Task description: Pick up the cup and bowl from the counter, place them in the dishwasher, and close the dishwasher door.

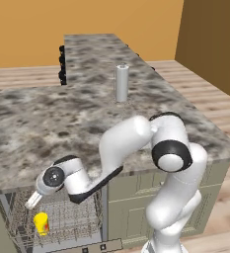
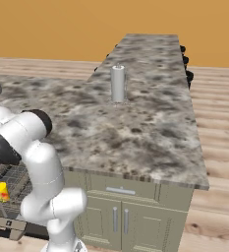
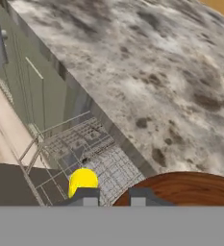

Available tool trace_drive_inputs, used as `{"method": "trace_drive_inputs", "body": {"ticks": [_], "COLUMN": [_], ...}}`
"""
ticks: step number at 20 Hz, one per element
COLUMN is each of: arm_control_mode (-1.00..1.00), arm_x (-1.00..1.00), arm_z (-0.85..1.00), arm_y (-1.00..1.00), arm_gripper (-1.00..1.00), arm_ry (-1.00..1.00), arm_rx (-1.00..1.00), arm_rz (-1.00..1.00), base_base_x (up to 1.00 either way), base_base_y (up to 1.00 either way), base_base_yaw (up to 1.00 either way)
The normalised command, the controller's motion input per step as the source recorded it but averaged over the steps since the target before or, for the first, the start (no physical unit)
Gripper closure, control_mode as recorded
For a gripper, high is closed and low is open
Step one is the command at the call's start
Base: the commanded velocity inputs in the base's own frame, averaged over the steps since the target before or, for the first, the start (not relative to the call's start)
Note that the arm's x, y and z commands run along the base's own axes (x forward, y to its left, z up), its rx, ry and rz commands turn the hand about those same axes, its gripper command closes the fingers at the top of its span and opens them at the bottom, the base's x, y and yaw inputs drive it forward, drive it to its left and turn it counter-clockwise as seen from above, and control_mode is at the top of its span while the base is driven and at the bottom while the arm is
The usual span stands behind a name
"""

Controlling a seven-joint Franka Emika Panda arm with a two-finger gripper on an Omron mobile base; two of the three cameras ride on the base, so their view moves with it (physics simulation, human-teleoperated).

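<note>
Standing in the open dishwasher (image 1: 82,217) rack, the cup (image 1: 41,223) is already loaded. Right of it in the hand view, the gripper (image 3: 111,196) pinches the bowl (image 3: 190,187) rim, fingers narrow (over the rack, presumably for lowering).

Two base views flank the counter (image 1: 32,123) from the front, hand view close above dishwasher (image 3: 80,144)
</note>
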Motion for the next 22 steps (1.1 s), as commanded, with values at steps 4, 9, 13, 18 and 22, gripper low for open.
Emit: {"method": "trace_drive_inputs", "body": {"ticks": [4,9,13,18,22], "arm_control_mode": [-1.0,-1.0,-1.0,-1.0,-1.0], "arm_x": [-0.89,-0.76,-0.24,-0.01,0.0], "arm_z": [0.0,0.0,-0.08,-0.04,-0.05], "arm_y": [-0.18,-0.31,-0.34,-0.19,-0.02], "arm_gripper": [1.0,1.0,1.0,1.0,1.0], "arm_ry": [-0.1,-0.07,0.0,0.01,0.04], "arm_rx": [-0.09,-0.11,-0.11,-0.26,-0.34], "arm_rz": [0.0,0.0,0.0,0.0,0.05], "base_base_x": [0.0,0.0,0.0,0.0,0.0], "base_base_y": [0.0,0.0,0.0,0.0,0.0], "base_base_yaw": [0.0,0.0,0.0,0.0,0.0]}}
